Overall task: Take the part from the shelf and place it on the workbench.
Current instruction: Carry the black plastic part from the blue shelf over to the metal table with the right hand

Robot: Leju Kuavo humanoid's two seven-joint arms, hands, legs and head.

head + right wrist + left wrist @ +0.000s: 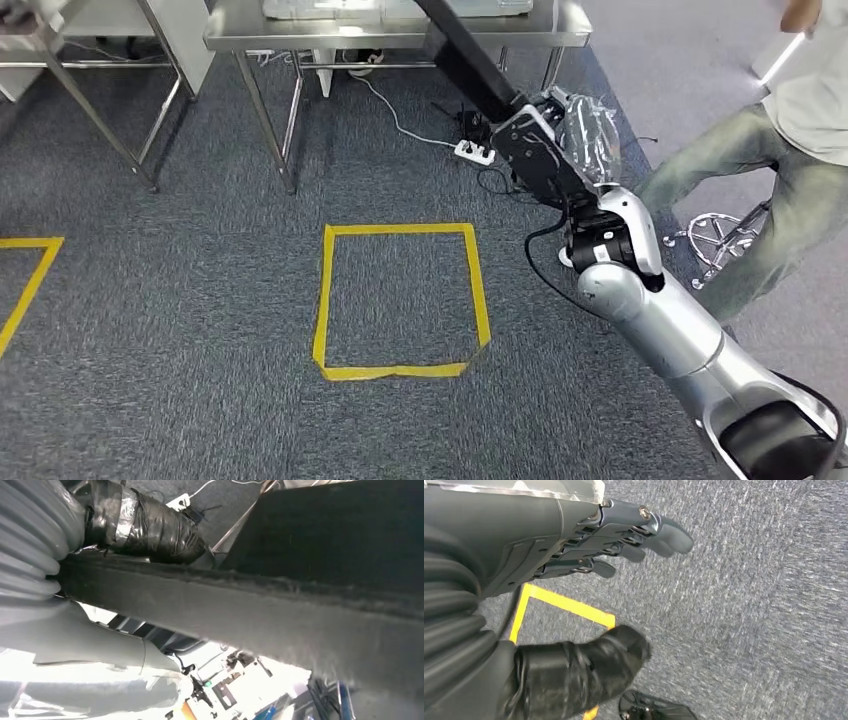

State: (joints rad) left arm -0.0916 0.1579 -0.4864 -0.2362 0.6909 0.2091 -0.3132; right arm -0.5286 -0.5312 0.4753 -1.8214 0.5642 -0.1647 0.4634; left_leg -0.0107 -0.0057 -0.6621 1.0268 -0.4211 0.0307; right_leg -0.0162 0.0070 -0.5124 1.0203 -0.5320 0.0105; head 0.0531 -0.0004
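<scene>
In the head view my right hand [548, 143] grips one end of the part [468, 52], a long flat black bar. The bar slants up and away from the hand, and its far end crosses the front edge of the steel workbench [300, 38]. In the right wrist view the part [280, 610] runs across the picture, with my tape-wrapped thumb [150, 527] lying against it. My left hand [529, 545] hangs over the carpet with its fingers [634, 540] straight and apart from the thumb [594, 667], holding nothing.
A yellow tape square [326, 300] marks the grey carpet in front of me. A white power strip [475, 152] with cables lies under the workbench. A person [790, 150] sits at the right on a stool. Another metal table [90, 60] stands at the far left.
</scene>
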